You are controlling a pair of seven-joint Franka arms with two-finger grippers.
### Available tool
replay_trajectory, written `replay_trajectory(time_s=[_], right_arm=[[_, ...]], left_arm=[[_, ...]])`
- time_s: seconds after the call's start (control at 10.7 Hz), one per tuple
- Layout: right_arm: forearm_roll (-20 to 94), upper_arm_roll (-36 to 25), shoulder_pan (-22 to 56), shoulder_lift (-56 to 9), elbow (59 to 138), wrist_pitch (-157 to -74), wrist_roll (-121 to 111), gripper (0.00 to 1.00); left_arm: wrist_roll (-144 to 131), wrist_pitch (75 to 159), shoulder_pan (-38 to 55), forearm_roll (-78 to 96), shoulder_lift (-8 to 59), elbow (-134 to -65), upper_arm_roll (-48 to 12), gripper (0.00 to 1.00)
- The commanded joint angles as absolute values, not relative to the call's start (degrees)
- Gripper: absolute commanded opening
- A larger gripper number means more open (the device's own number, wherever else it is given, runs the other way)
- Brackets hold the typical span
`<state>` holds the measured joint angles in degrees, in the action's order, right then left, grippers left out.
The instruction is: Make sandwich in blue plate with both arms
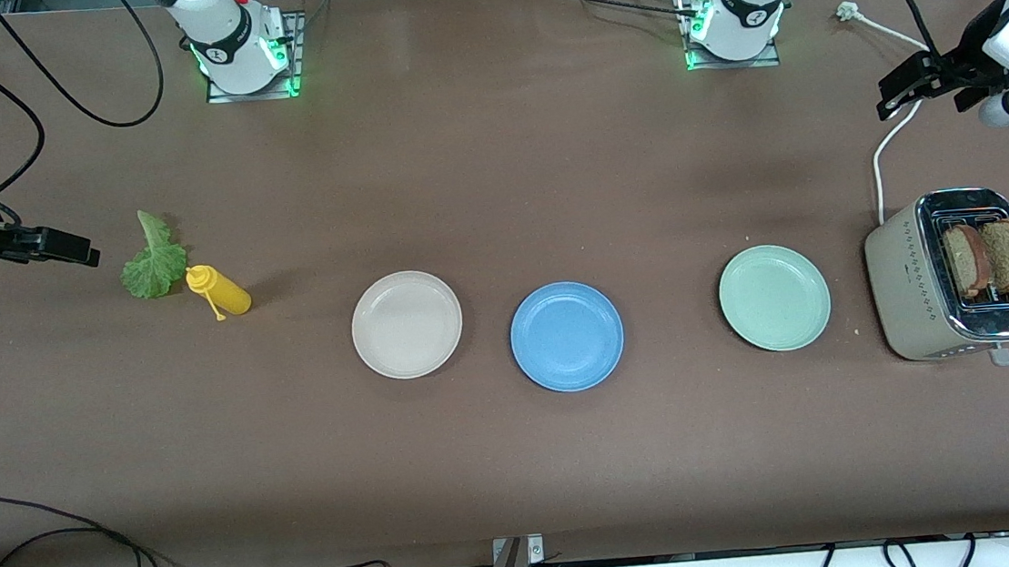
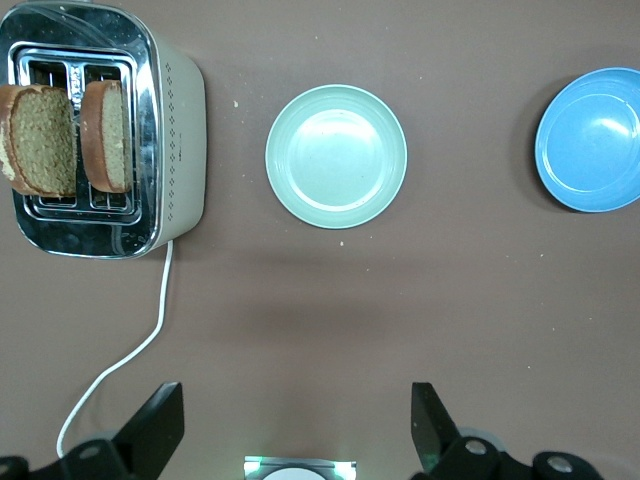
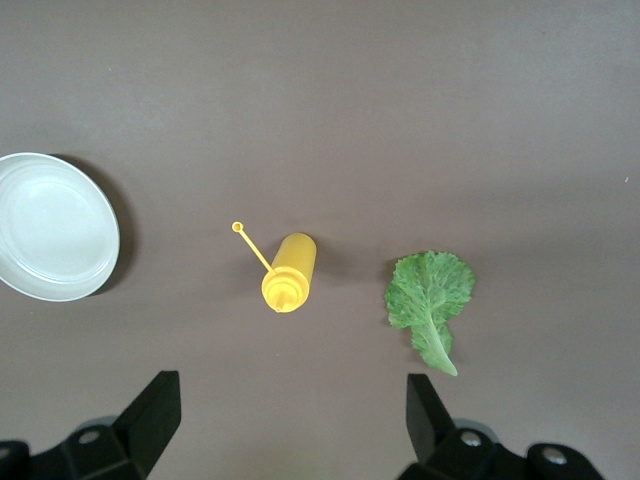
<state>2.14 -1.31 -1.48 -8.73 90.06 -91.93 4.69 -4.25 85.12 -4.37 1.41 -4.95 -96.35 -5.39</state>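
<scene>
Blue plate (image 1: 567, 336) round, mid-blue, faint rings, bare. Two brown bread slices (image 1: 991, 256) upright in toaster (image 1: 916, 284); lettuce leaf (image 1: 154, 259) ruffled green. My left gripper (image 2: 297, 425) and right gripper (image 3: 293, 420) spread wide, aloft.

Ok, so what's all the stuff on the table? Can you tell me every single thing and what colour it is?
bread slices: two, brown, standing in the toaster's slots
toaster: one, cream and silver, at the left arm's end of the table, its white cord running away from the front camera
green plate: one, pale green, bare, beside the toaster
blue plate: one, mid-blue, bare, in the middle of the plate row
white plate: one, cream-white, bare, toward the right arm's end
yellow bottle: one, yellow, standing upright, cap off but attached
lettuce leaf: one, green, flat on the table, near the bottle
left gripper: black, open, over the cord
right gripper: black, open, waiting beside the lettuce
</scene>
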Motion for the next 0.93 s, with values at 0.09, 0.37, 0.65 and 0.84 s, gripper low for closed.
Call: replay_trajectory(time_s=[0.09,0.37,0.65,0.84], right_arm=[[3.16,-1.14,-1.49,-8.61,89.82,-91.93,5.45,1.00],[3.52,-1.14,-1.41,-8.61,89.91,-91.59,5.45,1.00],[3.52,-1.14,-1.41,-8.61,90.09,-91.14,4.84,1.00],[3.43,-1.14,-1.32,-8.61,90.09,-91.14,4.83,1.00]], left_arm=[[-3.25,85.08,-3.87,-2.72,-4.49,-95.89,-5.45,1.00],[-3.25,86.04,-3.95,-3.60,-4.04,-95.89,-5.45,1.00],[-3.16,86.04,-4.30,-3.52,-4.04,-95.89,-5.36,1.00],[-3.16,86.04,-4.31,-3.52,-4.04,-95.89,-5.36,1.00]])
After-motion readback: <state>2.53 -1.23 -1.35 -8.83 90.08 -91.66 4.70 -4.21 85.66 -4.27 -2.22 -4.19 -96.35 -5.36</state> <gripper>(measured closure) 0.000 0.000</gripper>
